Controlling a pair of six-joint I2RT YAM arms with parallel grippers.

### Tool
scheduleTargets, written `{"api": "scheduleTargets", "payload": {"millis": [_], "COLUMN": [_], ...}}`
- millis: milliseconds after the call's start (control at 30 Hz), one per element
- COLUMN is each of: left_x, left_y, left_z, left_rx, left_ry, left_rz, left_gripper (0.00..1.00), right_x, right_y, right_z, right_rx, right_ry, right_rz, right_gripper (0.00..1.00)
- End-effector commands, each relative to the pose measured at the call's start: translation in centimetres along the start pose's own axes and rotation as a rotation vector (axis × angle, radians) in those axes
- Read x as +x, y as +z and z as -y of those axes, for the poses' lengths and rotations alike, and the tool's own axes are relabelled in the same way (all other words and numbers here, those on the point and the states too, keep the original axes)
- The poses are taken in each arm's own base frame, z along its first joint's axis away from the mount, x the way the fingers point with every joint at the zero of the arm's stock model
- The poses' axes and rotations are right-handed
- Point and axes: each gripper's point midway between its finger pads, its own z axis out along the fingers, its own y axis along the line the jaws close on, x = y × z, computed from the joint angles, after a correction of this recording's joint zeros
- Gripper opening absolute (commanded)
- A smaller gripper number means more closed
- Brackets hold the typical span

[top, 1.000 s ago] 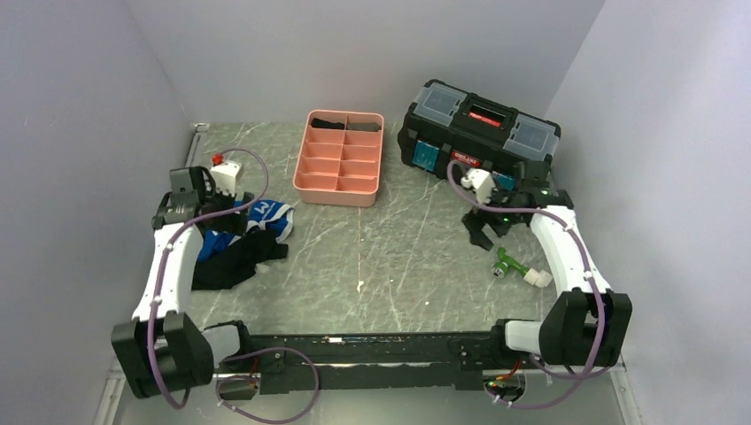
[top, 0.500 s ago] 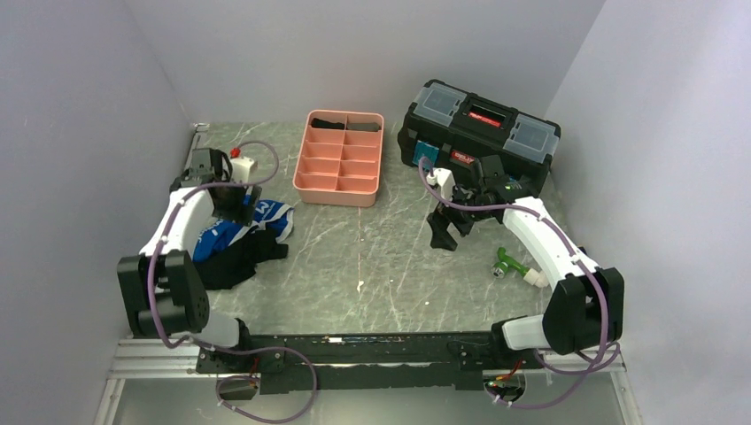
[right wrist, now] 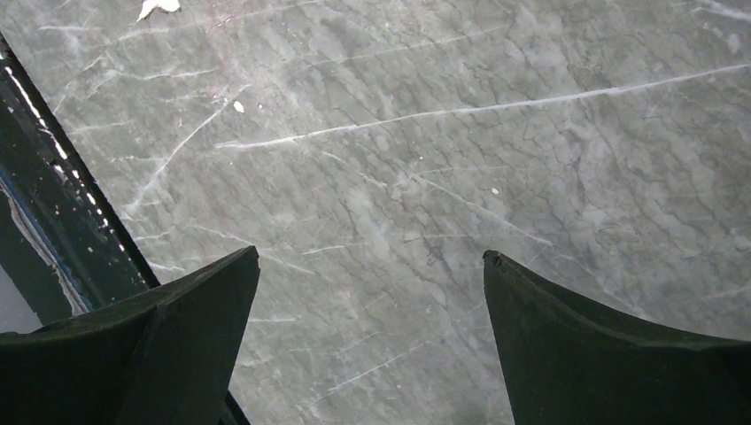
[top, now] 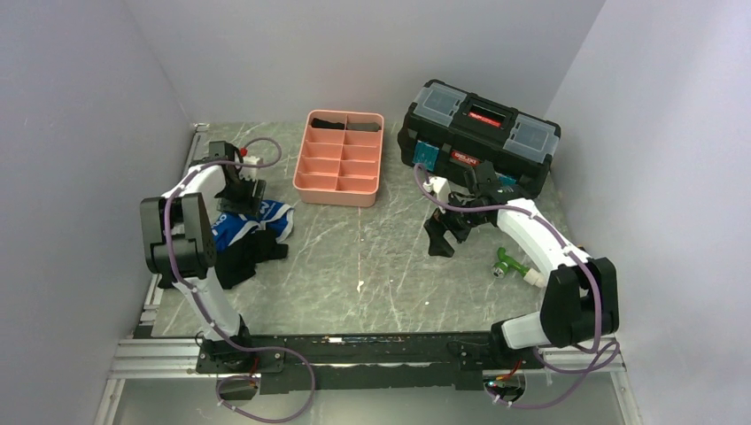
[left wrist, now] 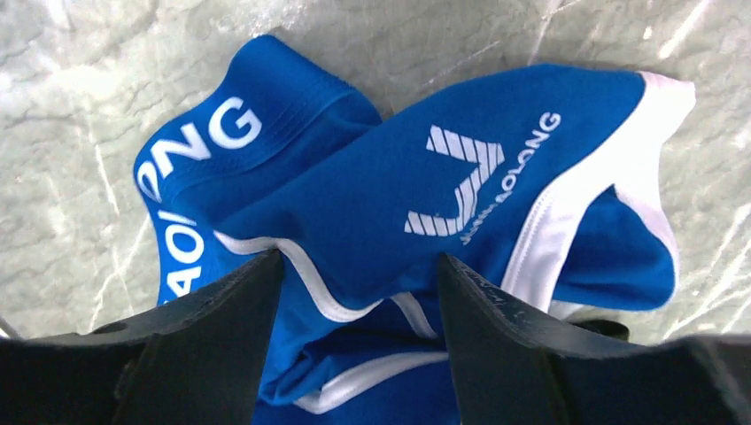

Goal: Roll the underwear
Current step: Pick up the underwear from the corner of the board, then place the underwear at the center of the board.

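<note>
Underwear (left wrist: pixel 425 177) crumpled beside black cloth (top: pixel 235 263); left fingers (left wrist: pixel 204 354) spread above.

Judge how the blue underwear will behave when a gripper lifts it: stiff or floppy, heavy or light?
Probably floppy: the underwear lies crumpled in soft folds, so it should sag and unfold from the left gripper. Likely light, being thin fabric. It lies against the black garment, which might drag along.

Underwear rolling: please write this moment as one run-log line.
left gripper: open over underwear | right gripper: open, empty | underwear: crumpled, not rolled
</note>
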Motion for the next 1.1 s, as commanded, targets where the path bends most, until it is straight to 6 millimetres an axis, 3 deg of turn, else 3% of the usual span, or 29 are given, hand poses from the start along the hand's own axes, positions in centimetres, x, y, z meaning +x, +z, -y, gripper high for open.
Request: {"api": "scheduleTargets", "payload": {"millis": [0, 67, 133, 167, 233, 333, 433, 533, 567, 633, 667, 733, 767, 867, 967, 1067], "left_x": [-3.6, -4.5, -6.0, -6.9, -8.9, -10.3, -8.7, -6.1, -5.4, -4.3, -4.2, -4.4, -4.9, -5.4, -4.0, -2.3], "left_y": [0.2, 0.3, -0.9, -2.1, -6.0, -13.0, -17.2, -19.6, -20.2, -20.6, -20.3, -19.3, -18.4, -15.6, -12.9, -10.1], "left_z": [0.3, 0.8, 1.2, 1.6, 3.4, 9.4, 17.0, 24.3, 26.3, 29.4, 30.0, 29.9, 28.9, 25.7, 23.1, 18.9], "left_rx": [0.031, 0.071, 0.097, 0.116, 0.195, 0.373, 0.443, 0.513, 0.533, 0.541, 0.520, 0.465, 0.390, 0.243, 0.197, 0.087], "left_ry": [-0.004, 0.023, 0.038, 0.040, 0.067, 0.223, 0.458, 0.653, 0.699, 0.775, 0.792, 0.803, 0.790, 0.748, 0.716, 0.676], "left_rz": [0.117, 0.144, 0.191, 0.225, 0.329, 0.470, 0.493, 0.497, 0.496, 0.482, 0.472, 0.451, 0.439, 0.411, 0.348, 0.248], "left_gripper": [0.58, 0.36, 0.04, 0.00, 0.00, 0.00, 0.00, 0.05, 0.11, 0.45, 0.56, 0.81, 0.87, 0.91, 0.92, 0.91], "right_x": [-0.7, -0.7, -0.8, -0.8, -1.0, -1.6, -2.8, -4.0, -4.4, -4.6, -4.6, -4.4, -4.0, -2.6, -1.3, -0.4], "right_y": [0.3, 0.4, 0.3, 0.3, 0.1, -0.3, -1.1, -2.1, -2.4, -2.9, -3.2, -3.5, -3.5, -3.4, -2.6, -1.9], "right_z": [0.2, 0.2, 0.3, 0.3, 0.2, 0.2, 0.3, 1.3, 1.8, 2.8, 3.3, 4.1, 4.4, 5.0, 4.5, 3.2], "right_rx": [-0.002, -0.001, 0.001, -0.001, -0.002, 0.000, 0.021, 0.088, 0.120, 0.175, 0.209, 0.252, 0.270, 0.293, 0.255, 0.178], "right_ry": [-0.010, -0.007, -0.005, -0.005, -0.004, -0.011, -0.025, -0.028, -0.029, -0.022, -0.017, -0.003, 0.008, 0.039, 0.049, 0.041], "right_rz": [0.022, 0.017, 0.014, 0.014, 0.012, 0.021, 0.047, 0.075, 0.080, 0.083, 0.081, 0.079, 0.074, 0.063, 0.036, 0.010], "right_gripper": [1.00, 1.00, 1.00, 1.00, 1.00, 1.00, 1.00, 1.00, 1.00, 1.00, 1.00, 1.00, 1.00, 1.00, 1.00, 1.00]}}
